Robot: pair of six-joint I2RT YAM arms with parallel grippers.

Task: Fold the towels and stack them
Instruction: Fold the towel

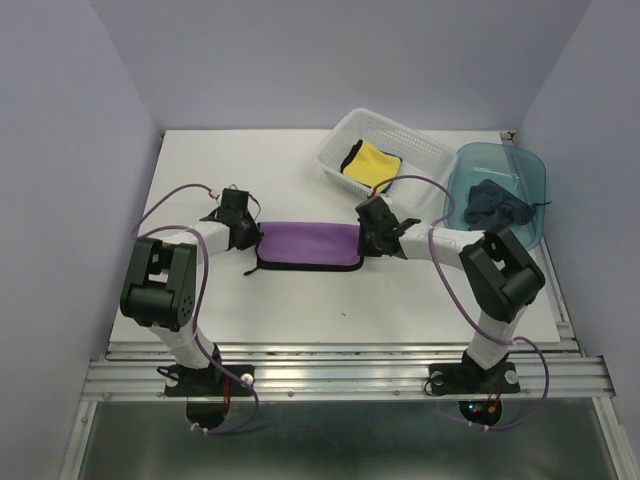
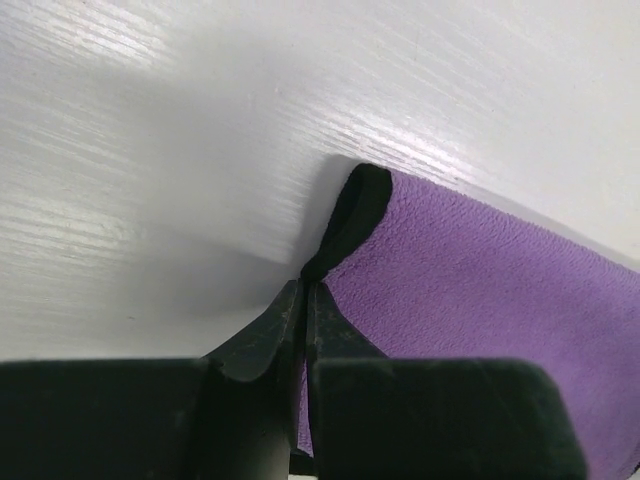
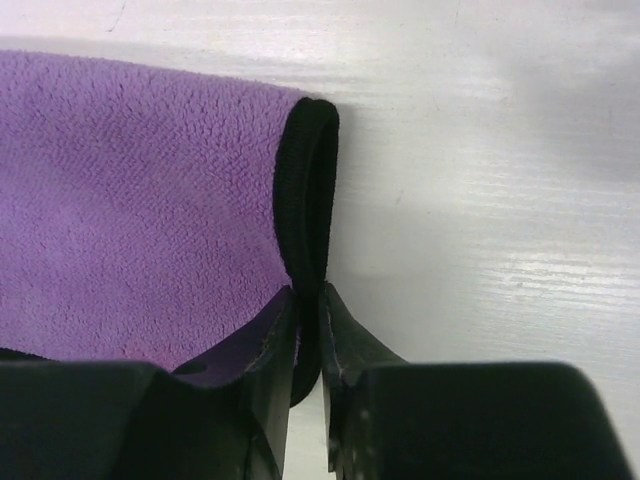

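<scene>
Pinching half-folded purple soft cloth towel (image 1: pixel 308 243), left fingers (image 2: pixel 265 335) and right fingers (image 3: pixel 345 340) closed on its ends; yellow cloth towel (image 1: pixel 368 160) folded, dark slate cloth towel (image 1: pixel 497 203) unfolded.

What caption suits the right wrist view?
Jaws of the right gripper shut on the black hem of a soft purple cloth towel on the white table.

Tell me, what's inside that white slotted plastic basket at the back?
A folded yellow cloth towel lies in the white slotted plastic basket, with a sliver of bright blue towel showing under it. The rest of the blue one is covered.
</scene>
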